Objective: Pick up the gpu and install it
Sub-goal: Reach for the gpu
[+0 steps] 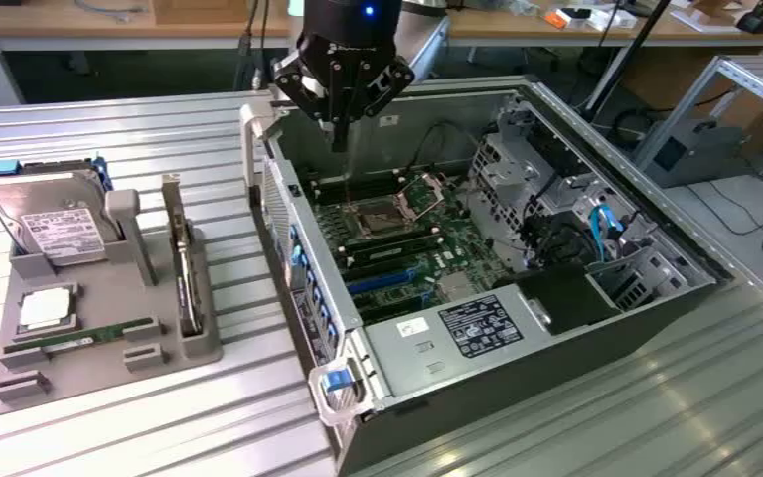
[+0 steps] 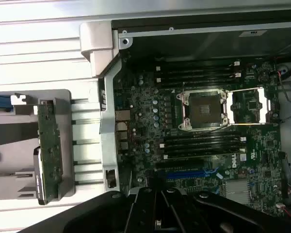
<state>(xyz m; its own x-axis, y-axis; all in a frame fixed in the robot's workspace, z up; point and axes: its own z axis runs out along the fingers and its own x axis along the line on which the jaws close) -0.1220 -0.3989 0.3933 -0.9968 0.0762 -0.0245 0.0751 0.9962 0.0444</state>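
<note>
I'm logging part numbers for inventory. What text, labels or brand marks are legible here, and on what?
Nothing reads clearly.
Hard drive, white label: print too small.
Black label in the computer case: too small.
White sticker beside it: too small.
Motherboard markings: blurred.

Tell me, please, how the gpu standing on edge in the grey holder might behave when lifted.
The gpu looks a thin flat board, so probably stiff and light. Standing on edge in the grey holder, it may tip if nudged sideways. Its bare circuitry seems fragile.

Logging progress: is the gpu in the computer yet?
Out. The gpu stands on edge in the grey holder beside the open computer case.
</note>
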